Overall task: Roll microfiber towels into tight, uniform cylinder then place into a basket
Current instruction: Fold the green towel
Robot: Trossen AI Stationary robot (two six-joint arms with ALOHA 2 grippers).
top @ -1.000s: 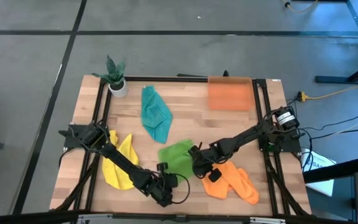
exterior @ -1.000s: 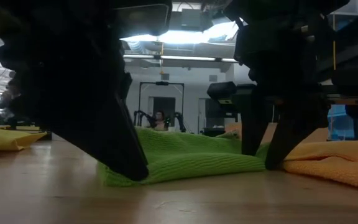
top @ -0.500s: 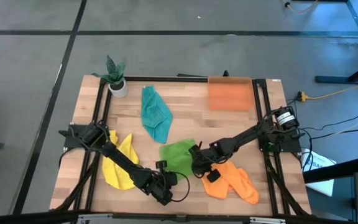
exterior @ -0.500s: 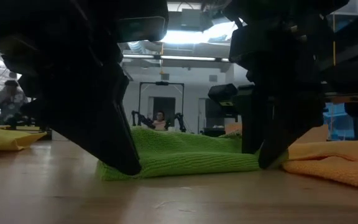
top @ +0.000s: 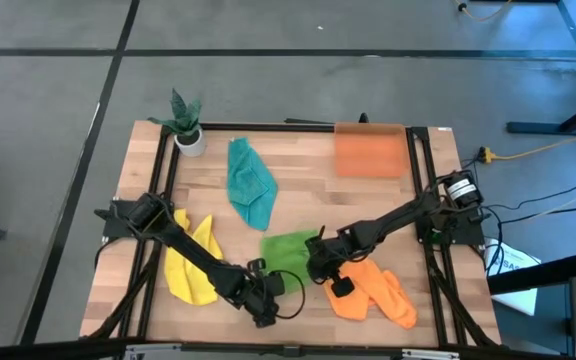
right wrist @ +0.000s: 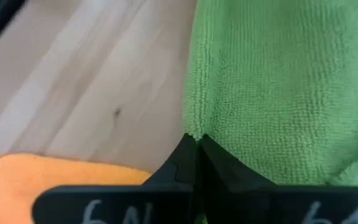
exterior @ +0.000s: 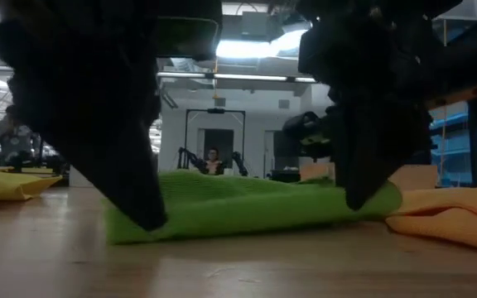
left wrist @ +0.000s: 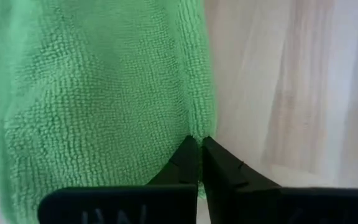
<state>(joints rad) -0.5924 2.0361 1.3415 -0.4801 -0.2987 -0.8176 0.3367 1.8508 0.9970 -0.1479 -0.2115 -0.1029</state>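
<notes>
With both end effectors clamped on the green towel (top: 290, 249) — left end effector (top: 265, 290), right end effector (top: 320, 268) — its near edge spans between them, cloth lying beyond.

My two arms are dark and thin, with black cables along them, my left gripper (left wrist: 199, 149) has matte black pointed fingers, and my right gripper (right wrist: 197, 149) carries white marks.
</notes>
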